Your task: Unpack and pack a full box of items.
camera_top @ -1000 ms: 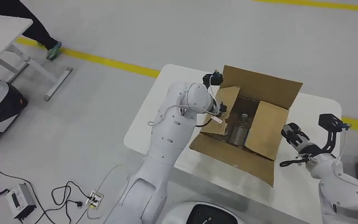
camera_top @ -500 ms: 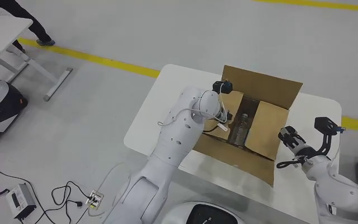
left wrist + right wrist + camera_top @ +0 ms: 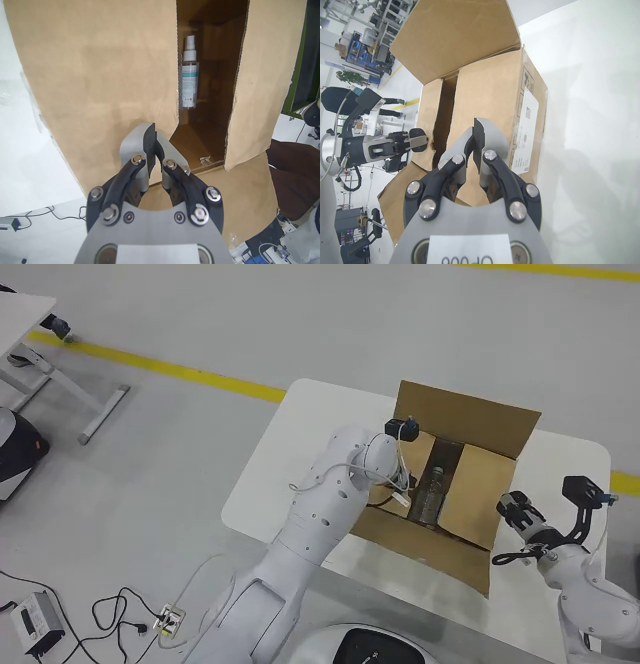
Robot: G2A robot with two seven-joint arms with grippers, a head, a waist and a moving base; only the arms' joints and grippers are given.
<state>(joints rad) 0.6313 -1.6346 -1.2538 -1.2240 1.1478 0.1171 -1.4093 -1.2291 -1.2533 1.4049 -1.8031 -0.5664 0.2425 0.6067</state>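
Note:
A brown cardboard box [image 3: 470, 424] stands on the white table [image 3: 290, 464] with its flaps up. A clear spray bottle [image 3: 189, 75] lies inside on the bottom, also seen as the bottle [image 3: 430, 494] from above. My left gripper [image 3: 153, 136] is shut with nothing between its fingers, close against the near side flap [image 3: 100, 75]. From the other arm's camera, this left gripper [image 3: 420, 141] sits at the flap's torn edge. My right gripper [image 3: 476, 136] is shut and empty, hovering by the opposite flap [image 3: 480, 100]; from above the right gripper [image 3: 512, 506] is beside the box's right side.
The box's tall back flap [image 3: 450, 37] stands open. A white label [image 3: 527, 130] is on the box's side wall. Bare table lies to the right of the box [image 3: 570, 464] and at its left [image 3: 280, 494]. The table edge runs close to the box's front corner.
My left arm has moved down a little at the box, and the side flap has folded inward with its gripper against it. The right gripper has shifted slightly toward the box.

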